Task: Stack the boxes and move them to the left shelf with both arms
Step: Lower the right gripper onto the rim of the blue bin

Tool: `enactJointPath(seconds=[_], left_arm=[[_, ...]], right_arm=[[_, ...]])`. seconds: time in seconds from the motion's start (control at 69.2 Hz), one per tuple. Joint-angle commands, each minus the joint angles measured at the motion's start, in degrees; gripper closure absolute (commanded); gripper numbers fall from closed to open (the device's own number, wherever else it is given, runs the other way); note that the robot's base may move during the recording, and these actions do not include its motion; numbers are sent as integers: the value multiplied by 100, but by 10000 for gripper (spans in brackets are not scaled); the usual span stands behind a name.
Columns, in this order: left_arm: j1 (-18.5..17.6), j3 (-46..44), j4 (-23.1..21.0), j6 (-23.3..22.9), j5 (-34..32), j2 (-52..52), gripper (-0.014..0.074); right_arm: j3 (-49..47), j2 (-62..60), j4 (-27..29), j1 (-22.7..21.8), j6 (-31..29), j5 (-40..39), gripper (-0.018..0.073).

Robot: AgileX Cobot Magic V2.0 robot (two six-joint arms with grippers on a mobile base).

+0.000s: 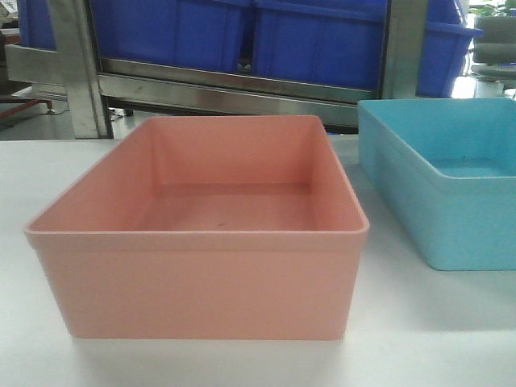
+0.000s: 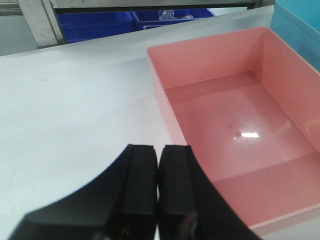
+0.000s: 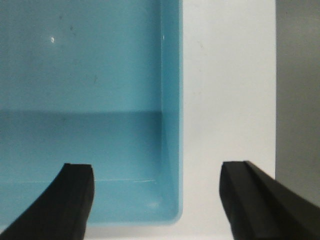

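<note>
Bins sat unstacked on the white table (image 1: 451,339)
The left gripper (image 2: 157,165) hung beside the salmon pink shallow plastic bin (image 2: 235,125), jaws pressed together, empty; the right gripper (image 3: 156,170) gaped wide astride a wall of the sky blue plastic bin (image 3: 80,75). Likely light, stiff, slick: pinch a wall.

blue bin (image 1: 451,218) cropped at right edge, dark crates (image 1: 322,40) cut off above

Large dark blue crates (image 1: 322,40) stand side by side beyond the far edge of a white table (image 1: 419,339); grey floor (image 3: 297,75) shows past one edge of the tabletop
</note>
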Motion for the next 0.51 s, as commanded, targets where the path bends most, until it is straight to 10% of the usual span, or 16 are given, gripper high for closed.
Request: enactJointPath(seconds=[0.0,0.491], left_arm=[[-39,-177,133,7,-398,-30,606],[-39,-177,196,7,-398,-30,606]], right_arm=[[-220,63,40,-43,-489,-552,1],[-220,1547,45,-205,-785,-1781,10]])
